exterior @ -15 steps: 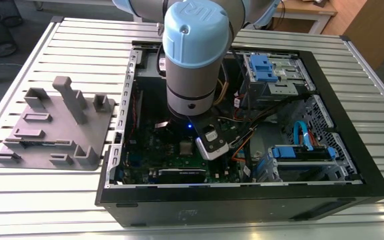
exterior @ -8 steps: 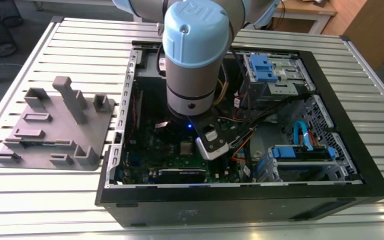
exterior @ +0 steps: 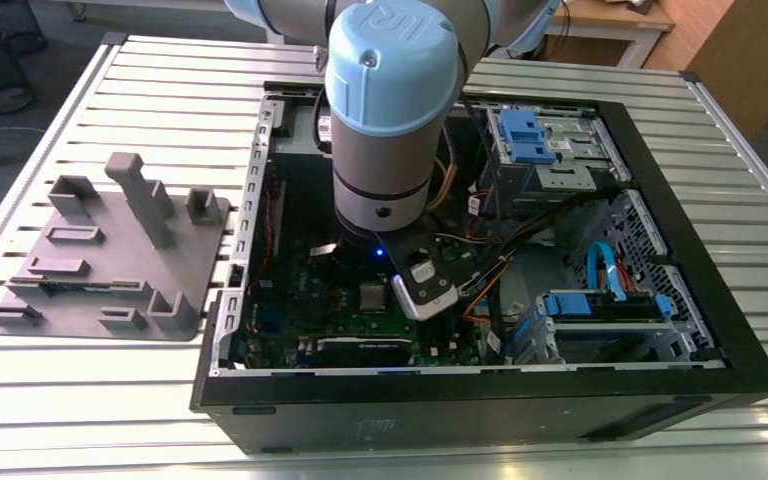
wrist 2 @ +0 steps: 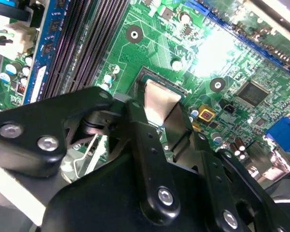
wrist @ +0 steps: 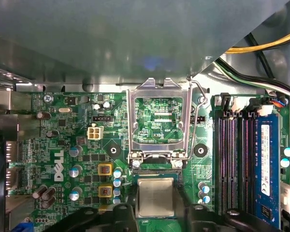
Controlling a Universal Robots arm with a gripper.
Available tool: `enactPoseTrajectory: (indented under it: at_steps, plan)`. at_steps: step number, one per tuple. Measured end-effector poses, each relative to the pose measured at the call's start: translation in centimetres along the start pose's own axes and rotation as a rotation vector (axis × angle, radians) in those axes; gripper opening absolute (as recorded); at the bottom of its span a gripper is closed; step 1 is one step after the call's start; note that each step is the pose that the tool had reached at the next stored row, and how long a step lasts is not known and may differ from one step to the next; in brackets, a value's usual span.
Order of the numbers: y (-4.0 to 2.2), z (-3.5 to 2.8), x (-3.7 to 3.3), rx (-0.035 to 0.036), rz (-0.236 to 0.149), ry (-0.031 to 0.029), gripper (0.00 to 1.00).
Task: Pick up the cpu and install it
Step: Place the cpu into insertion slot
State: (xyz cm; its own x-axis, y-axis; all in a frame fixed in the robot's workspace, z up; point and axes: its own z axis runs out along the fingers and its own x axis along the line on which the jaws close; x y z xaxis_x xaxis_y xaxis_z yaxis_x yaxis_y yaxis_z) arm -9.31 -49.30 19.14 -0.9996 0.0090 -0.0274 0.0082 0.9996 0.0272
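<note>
The cpu (wrist: 155, 197), a small square chip with a pale silvery top, lies at the dark socket on the green motherboard (wrist: 72, 130). It also shows in the second wrist view as the cpu (wrist 2: 159, 99). My gripper (wrist: 155, 205) has a black finger against each side of the chip and looks shut on it. In the second wrist view the gripper (wrist 2: 159, 113) flanks the chip the same way, with one finger (wrist 2: 135, 125) against its edge. The socket's metal load plate (wrist: 132, 121) stands swung open beyond the chip, its wire lever (wrist: 195, 121) raised beside it.
The arm reaches down into an open black computer case (exterior: 491, 385) on a slatted metal table. A grey plastic tray with upright posts (exterior: 104, 250) sits at the exterior view's left. Memory slots (wrist: 237, 159), capacitors and cables (wrist: 261, 48) crowd round the socket.
</note>
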Motion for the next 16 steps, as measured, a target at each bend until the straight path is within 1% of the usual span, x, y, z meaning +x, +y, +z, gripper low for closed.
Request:
enactPoseTrajectory:
  at_steps: [1,5,8,16]
  plan:
    - [0.0,0.0,0.0,0.0002,0.0,0.0001,0.45]
    - [-0.01,0.01,0.01,0.0011,0.0,0.0004,0.45]
    - [-0.03,0.18,0.03,0.0019,0.0,0.0008,0.45]
    - [-0.02,0.23,0.03,0.0014,0.0,0.0007,0.45]
